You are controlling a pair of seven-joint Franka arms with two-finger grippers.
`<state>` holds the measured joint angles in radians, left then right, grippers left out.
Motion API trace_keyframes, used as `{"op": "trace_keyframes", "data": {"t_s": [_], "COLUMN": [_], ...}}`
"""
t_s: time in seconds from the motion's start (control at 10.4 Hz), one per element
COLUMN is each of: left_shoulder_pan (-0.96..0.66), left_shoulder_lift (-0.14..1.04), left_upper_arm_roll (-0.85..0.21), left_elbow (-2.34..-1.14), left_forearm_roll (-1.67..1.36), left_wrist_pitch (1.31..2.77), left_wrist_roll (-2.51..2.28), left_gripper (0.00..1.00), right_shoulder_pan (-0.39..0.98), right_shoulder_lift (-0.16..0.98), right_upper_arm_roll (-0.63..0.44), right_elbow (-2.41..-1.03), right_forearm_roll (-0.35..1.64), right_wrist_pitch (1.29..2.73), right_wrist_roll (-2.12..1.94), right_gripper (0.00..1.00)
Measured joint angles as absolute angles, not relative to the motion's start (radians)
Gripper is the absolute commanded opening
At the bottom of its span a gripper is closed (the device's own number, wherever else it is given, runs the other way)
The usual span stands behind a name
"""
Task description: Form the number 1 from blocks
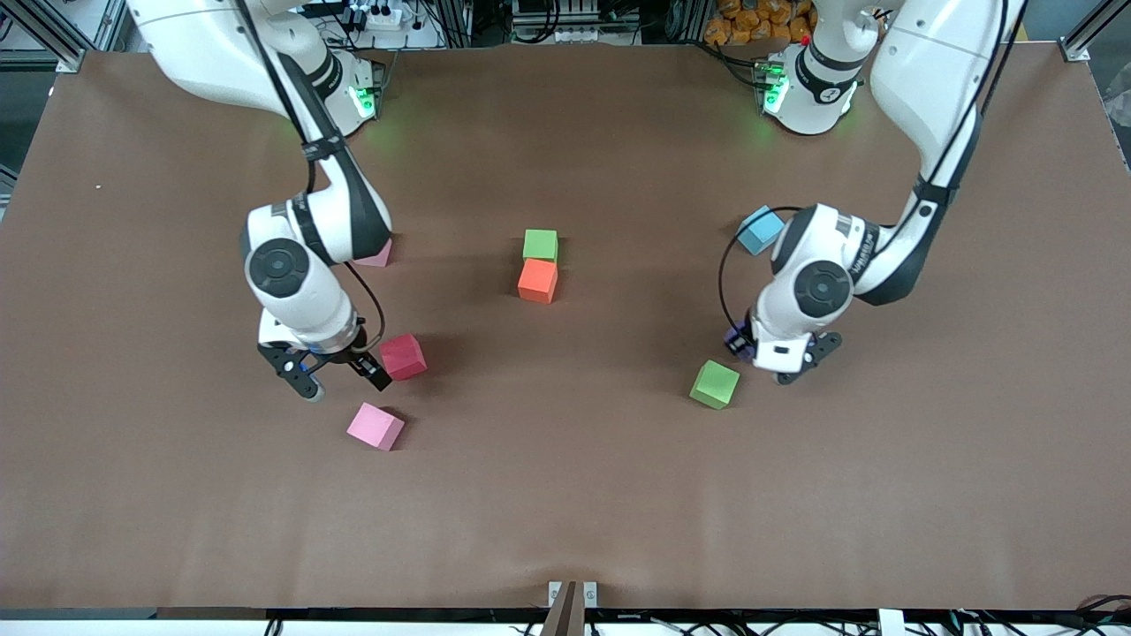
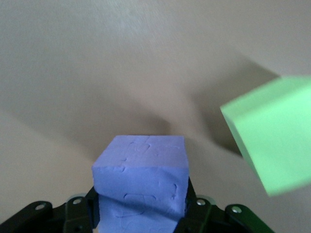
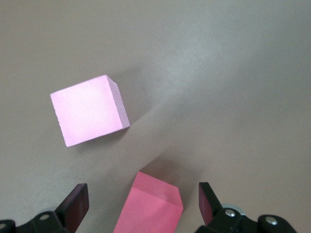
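Observation:
My left gripper (image 1: 749, 347) (image 2: 141, 206) is shut on the purple block (image 1: 734, 339) (image 2: 140, 182), just above the table. One light green block (image 1: 714, 383) (image 2: 272, 131) lies close beside it, nearer the front camera. My right gripper (image 1: 340, 378) (image 3: 142, 200) is open and well above the red block (image 1: 403, 357). In the right wrist view the red block (image 3: 150, 206) shows between the spread fingers (image 3: 77, 201). At the table's middle the other light green block (image 1: 540, 245) touches the orange block (image 1: 537, 281), which lies nearer the front camera.
One pale pink cube (image 1: 375, 427) (image 3: 90, 116) lies just nearer the front camera than the right gripper. A second pink cube (image 1: 377, 256) peeks out from under the right arm. A light blue cube (image 1: 760, 230) sits by the left arm's wrist.

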<state>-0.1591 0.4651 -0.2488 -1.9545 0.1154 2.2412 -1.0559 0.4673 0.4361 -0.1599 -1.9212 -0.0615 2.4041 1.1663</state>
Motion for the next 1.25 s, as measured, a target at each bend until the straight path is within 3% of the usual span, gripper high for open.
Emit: {"op": "trace_keyframes", "data": {"t_s": [0.19,0.57,0.86,1.25], "left_shoulder_pan": [-0.208,-0.263,-0.451,-0.61], "left_shoulder_lift": [0.405,0.381,0.423,0.58], "left_upper_arm_roll": [-0.322,-0.584,-0.611,-0.606], "left_elbow": [-1.951,-1.954,-1.923,-1.815], "left_forearm_roll": [0.115,0.115,0.116,0.189], "left_wrist_pitch": [2.158,2.139,2.142,2.147], "left_wrist_roll": [-1.096,-1.298,-1.396,-1.462], "left_gripper": [0.0,0.0,0.0,0.0], "right_shoulder_pan": [0.487,0.487,0.485,0.489], "right_shoulder_lift": [0.451,0.462,0.463,0.494], "right_upper_arm_roll": [-0.171,-0.173,-0.174,-0.173], "right_elbow": [-1.922,-1.929,-1.932,-1.935], "right_forearm_roll": [-0.062,-0.034,-0.01,0.032], "right_wrist_pitch": [2.403,2.406,2.414,2.476], "right_wrist_roll": [1.255,1.312,1.313,1.313], "right_gripper": [1.0,1.0,1.0,1.0]}}
